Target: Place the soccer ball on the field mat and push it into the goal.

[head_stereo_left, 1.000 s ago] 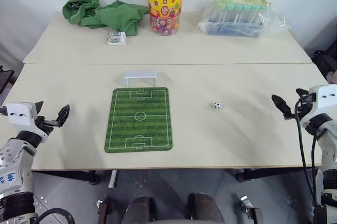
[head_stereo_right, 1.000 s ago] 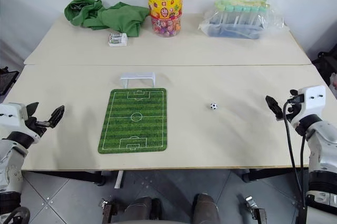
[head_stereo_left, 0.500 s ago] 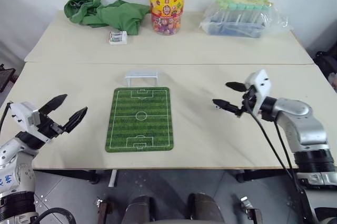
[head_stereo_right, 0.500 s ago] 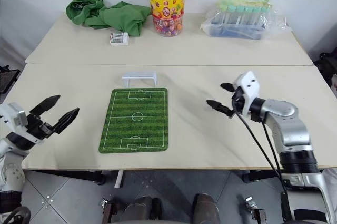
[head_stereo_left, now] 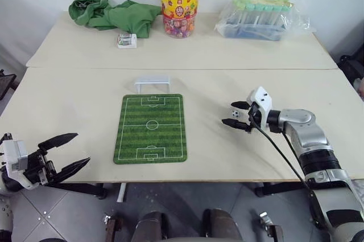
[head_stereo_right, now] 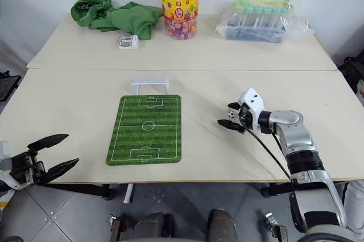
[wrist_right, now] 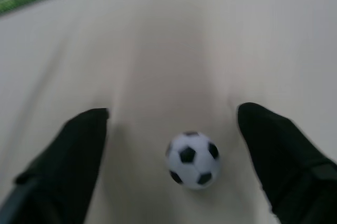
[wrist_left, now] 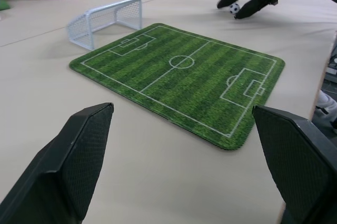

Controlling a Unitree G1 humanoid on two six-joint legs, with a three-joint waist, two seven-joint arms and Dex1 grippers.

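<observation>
So, working across from the left: the left gripper (head_stereo_left: 63, 152) had been pulled back toward the near table edge, low at about 8 o'clock from the field mat (head_stereo_left: 151, 128), and was turned to face in over the table. Its fingers were spread wide with nothing between them, and it was kept well apart from everything, so no part in the pickup seemed to be planned for it yet.

The field mat itself wasn't touched and lay flat mid-table, with the goal (head_stereo_left: 152, 83) standing just off its far short edge, at 12 o'clock from the mat. Nothing had been shifted there.

The real change was on the right. A second earlier the right gripper (head_stereo_left: 236, 115) had been parked out by the right edge of the table; by this moment it had been swung in and brought down around the soccer ball (head_stereo_left: 235, 114), which sat on the bare table at roughly 3 o'clock from the mat, clear of it. In the right wrist view the ball (wrist_right: 192, 157) was seen centred between the two fingers (wrist_right: 73, 155), with a gap on each side, so the pincer was apart and bracketing the ball, not clamped yet.

What that probably meant: the reach was done and the squeeze was next. Lifting, setting on the mat and the push toward the goal were all still left.
</observation>
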